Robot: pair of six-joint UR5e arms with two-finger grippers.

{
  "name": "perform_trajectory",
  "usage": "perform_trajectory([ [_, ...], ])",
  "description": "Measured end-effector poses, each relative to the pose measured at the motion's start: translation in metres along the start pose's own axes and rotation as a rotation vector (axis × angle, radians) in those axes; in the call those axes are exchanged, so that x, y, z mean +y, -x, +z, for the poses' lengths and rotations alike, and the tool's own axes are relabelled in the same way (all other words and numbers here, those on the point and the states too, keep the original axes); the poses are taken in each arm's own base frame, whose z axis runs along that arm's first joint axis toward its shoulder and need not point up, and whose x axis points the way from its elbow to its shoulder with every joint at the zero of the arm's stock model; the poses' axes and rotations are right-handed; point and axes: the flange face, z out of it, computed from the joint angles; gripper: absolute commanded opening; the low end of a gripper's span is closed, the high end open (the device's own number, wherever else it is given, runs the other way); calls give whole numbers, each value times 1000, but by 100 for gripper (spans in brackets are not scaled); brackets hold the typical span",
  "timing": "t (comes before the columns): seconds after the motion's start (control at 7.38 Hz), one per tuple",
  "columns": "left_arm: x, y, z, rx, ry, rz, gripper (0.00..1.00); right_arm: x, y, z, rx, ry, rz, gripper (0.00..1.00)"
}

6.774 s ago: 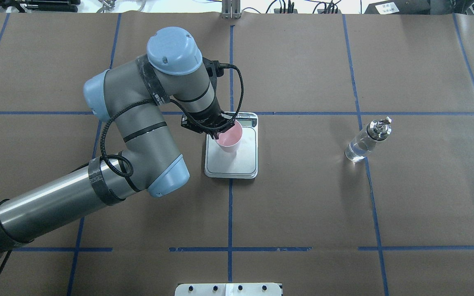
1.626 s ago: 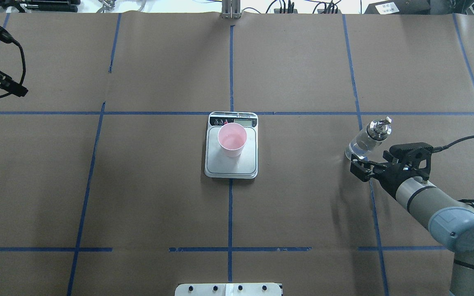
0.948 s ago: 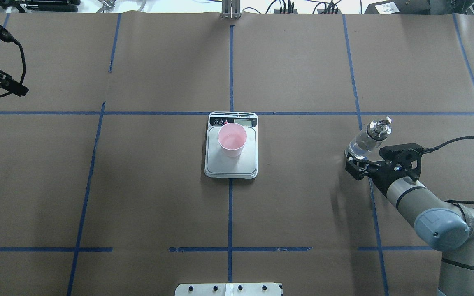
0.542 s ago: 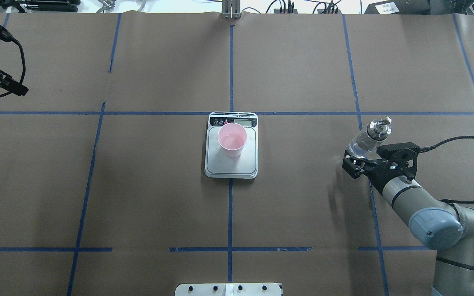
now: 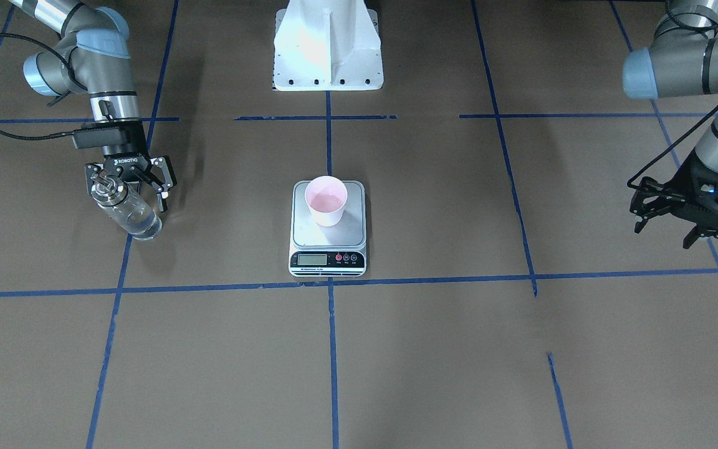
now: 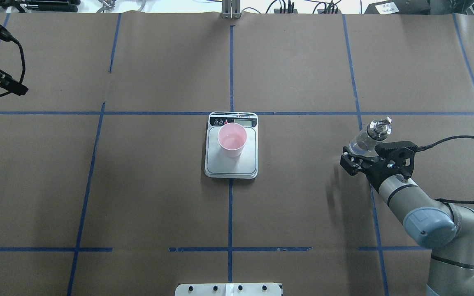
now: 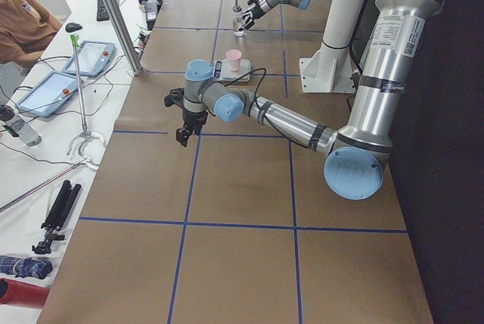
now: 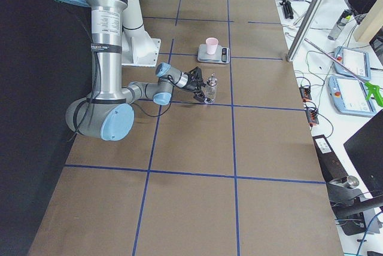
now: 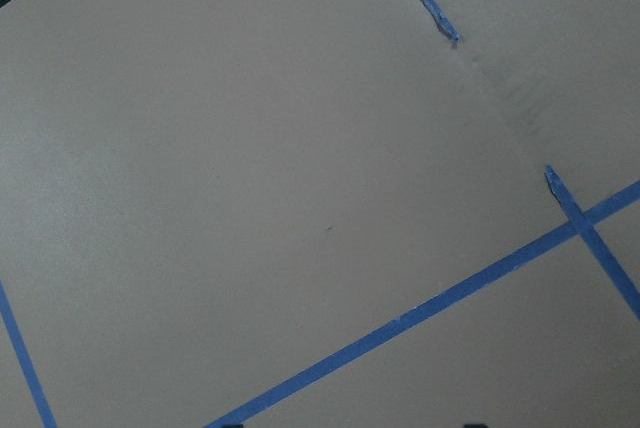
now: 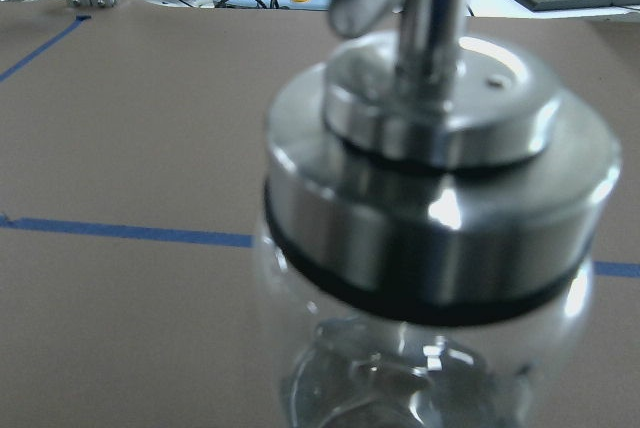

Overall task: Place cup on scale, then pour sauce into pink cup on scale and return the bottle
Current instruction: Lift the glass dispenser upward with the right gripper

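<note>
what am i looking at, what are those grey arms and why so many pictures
These are a robot's left arm and right arm at a brown table, each with a claw. The pictures show one moment from several cameras: above, across the table, both ends, and one on each wrist. A pink cup stands on a scale in the middle. The right claw is open around a glass bottle of clear liquid, not yet gripping. The left claw hangs open and empty off to the side.

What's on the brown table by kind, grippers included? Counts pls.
Cup: 1
Scale: 1
Bottle: 1
Grippers: 2, the left gripper and the right gripper
Total: 5
</note>
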Motion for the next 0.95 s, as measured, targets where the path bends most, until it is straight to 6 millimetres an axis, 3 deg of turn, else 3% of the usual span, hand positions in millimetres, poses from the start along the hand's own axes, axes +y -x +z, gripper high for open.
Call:
perform_trajectory([
  [0.95, 0, 2, 2, -4, 4, 1, 79, -5, 0, 4, 17, -54, 12, 95],
])
